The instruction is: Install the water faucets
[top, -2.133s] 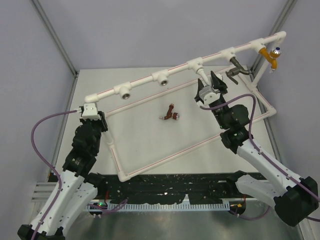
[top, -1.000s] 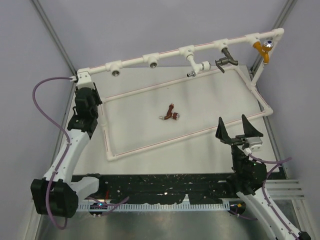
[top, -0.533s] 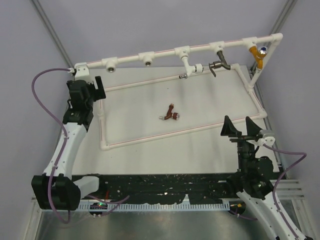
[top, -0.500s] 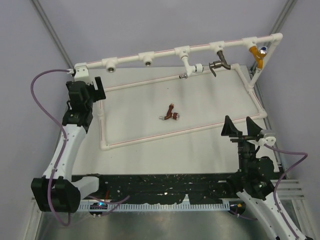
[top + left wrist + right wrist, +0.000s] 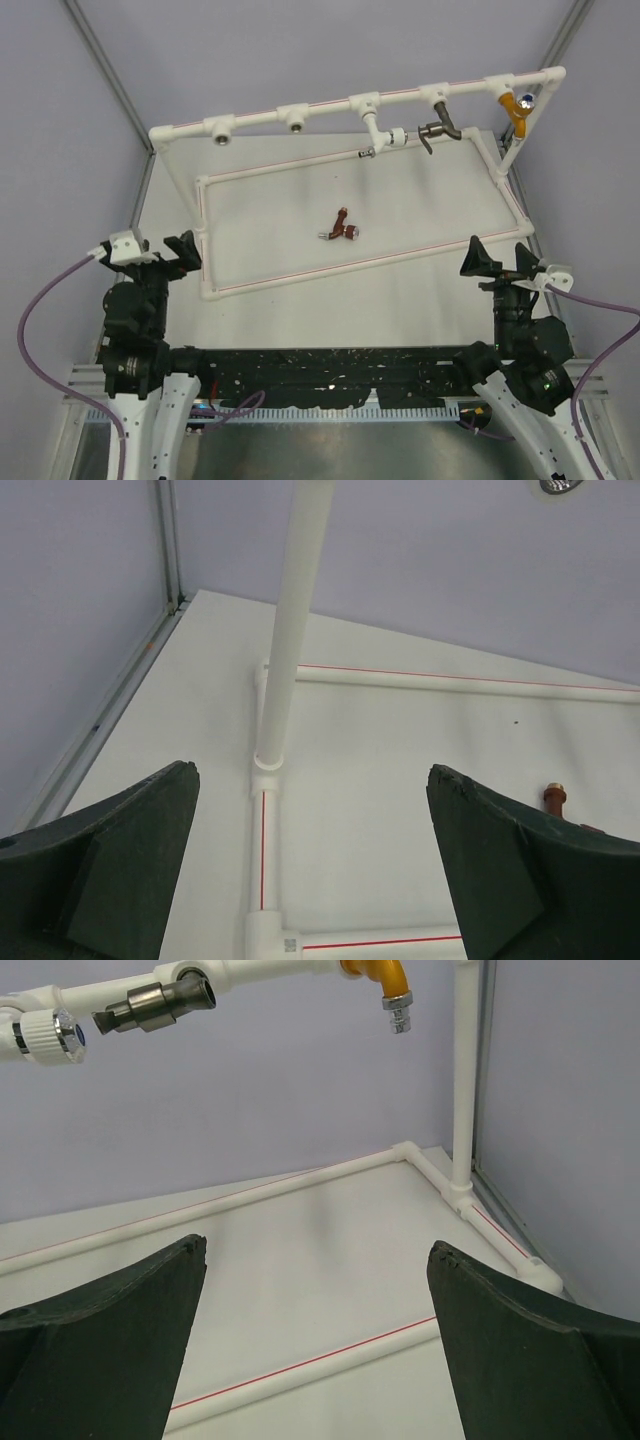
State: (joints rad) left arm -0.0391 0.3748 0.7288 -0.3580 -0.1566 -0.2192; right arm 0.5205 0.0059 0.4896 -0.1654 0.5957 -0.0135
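Left gripper (image 5: 165,258): fingers spread wide, nothing between them. In left wrist view, a pipe frame (image 5: 203,215) corner post and base rails ahead of the fingers.

Up and ahead of left fingers, on the top rail: two tee sockets (image 5: 220,133) with nothing fitted.

Reddish-brown faucet (image 5: 340,227): loose on the table inside the frame's base rectangle, well ahead of both grippers, to the right of left fingers and to the left of right fingers. Tip just visible past the left gripper's right finger in wrist view. Not yet installed.

White faucet (image 5: 385,140): hanging from the third tee, far ahead-left of right fingers. Can't tell if fully seated.

Further right on the rail: dark metal tap (image 5: 437,130), then yellow tap (image 5: 517,103), both mounted.

Right gripper (image 5: 498,265): wide open too, empty, just outside the frame's near-right corner.

Risks, as judged:
- Snagging the base bar on the reach, since it lies between fingers and faucet.
- Small, odd-shaped part: likely to twist or slip in a pinch.
- Light frame: likely to shift or tip under insertion force unless braced.
- Poor alignment with the socket: jam or cross-thread.
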